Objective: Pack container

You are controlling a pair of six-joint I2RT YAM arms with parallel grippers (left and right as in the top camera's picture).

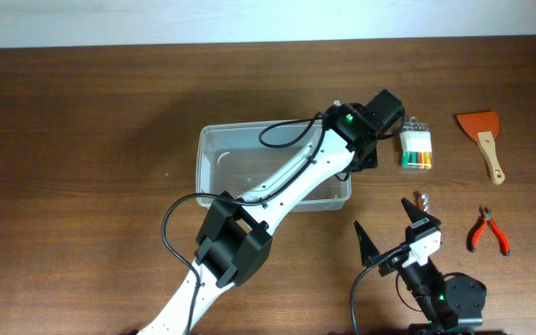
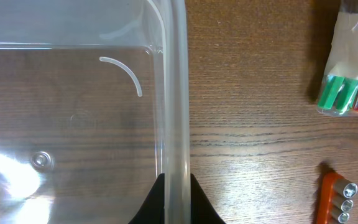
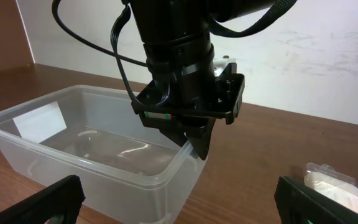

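Where the left claw (image 2: 174,194) comes down, its two dark fingers sit narrow on either side of the container (image 1: 268,128) wall, pinching it just under the thick rim. The container is a clear, slightly cloudy plastic tub, rectangular with rounded corners. It stands upright, mouth up, and the brown grain of the desk (image 1: 82,186) shows through its floor. A curved moulded ridge marks the inside of the corner nearest the claw.

Its long axis runs crosswise on the desk. The left claw holds the short end wall, so the tub stretches away from that claw along the arm's own line, with the arm lying slantwise over the open mouth. On the claw's outer side, apart from the tub, lies a pack of coloured markers (image 1: 415,149).

The right claw (image 1: 384,219) is spread wide, holding nothing. The tub's held end lies ahead of it, near but not touching. Red-handled pliers (image 1: 489,231) lie off to its side.
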